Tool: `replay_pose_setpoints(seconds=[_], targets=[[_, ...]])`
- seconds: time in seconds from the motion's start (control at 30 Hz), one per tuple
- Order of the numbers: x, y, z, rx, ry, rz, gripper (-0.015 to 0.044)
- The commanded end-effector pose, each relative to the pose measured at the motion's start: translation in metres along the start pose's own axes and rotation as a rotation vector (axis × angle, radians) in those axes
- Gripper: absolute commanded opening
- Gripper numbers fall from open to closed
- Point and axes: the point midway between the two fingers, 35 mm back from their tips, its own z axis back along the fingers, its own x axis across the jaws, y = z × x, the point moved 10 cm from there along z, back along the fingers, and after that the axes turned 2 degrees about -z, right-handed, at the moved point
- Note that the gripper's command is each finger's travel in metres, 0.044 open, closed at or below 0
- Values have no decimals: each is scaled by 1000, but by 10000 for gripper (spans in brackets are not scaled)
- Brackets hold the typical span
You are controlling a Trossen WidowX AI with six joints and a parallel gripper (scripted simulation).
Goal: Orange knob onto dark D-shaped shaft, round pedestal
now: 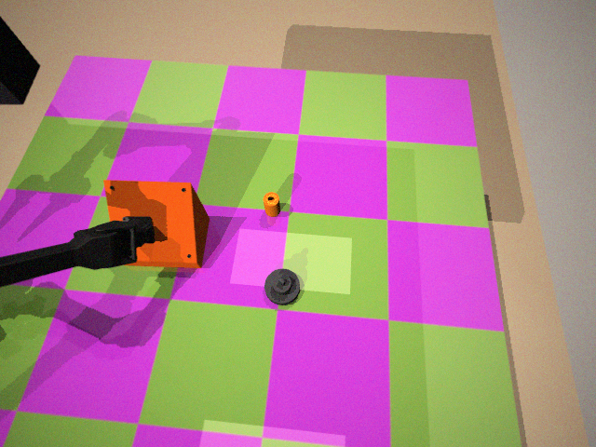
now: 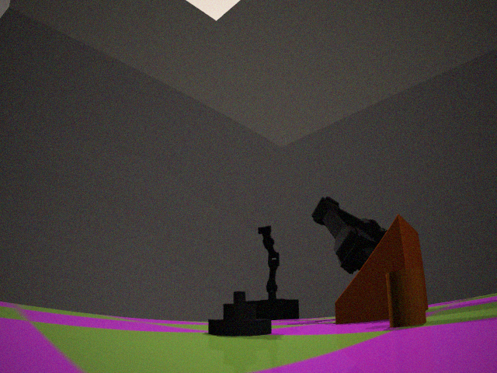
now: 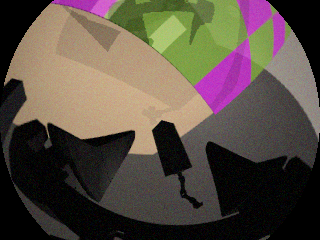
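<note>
The orange knob (image 1: 272, 208) (image 2: 408, 301) stands upright on the checkered mat. Its top hole shows in the top view, and a narrow ridge shows on its side in the exterior view. The round dark pedestal (image 1: 273, 295) (image 2: 239, 327) stands apart from the knob, nearer the lower edge in the top view. Its bare shaft (image 1: 282, 281) (image 2: 239, 297) points up; the flat side cannot be made out. My gripper (image 1: 144, 231) (image 3: 171, 140) is open, its two fingers wide apart in the wrist view with nothing between them. It is raised, away from the knob and pedestal.
A large orange wedge block (image 1: 168, 207) (image 2: 367, 298) with a sloping face stands beside the knob; my arm overlaps it in the top and exterior views. A black box (image 1: 11, 67) (image 2: 286, 309) (image 3: 171, 150) stands beyond the green and magenta mat (image 1: 336, 105), with a thin dark jointed shape (image 2: 272, 277) above it.
</note>
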Motion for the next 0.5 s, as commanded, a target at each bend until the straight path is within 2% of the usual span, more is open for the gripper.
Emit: replay_pose_setpoints(seconds=[0.0,0.1,0.33,0.47], targets=[[0,0,0,0,0,0,426],[10,1,20,49,-59,-99,440],[46,-7,119,324,-282,-566,440],[55,-19,171,455,-331,-730,440]])
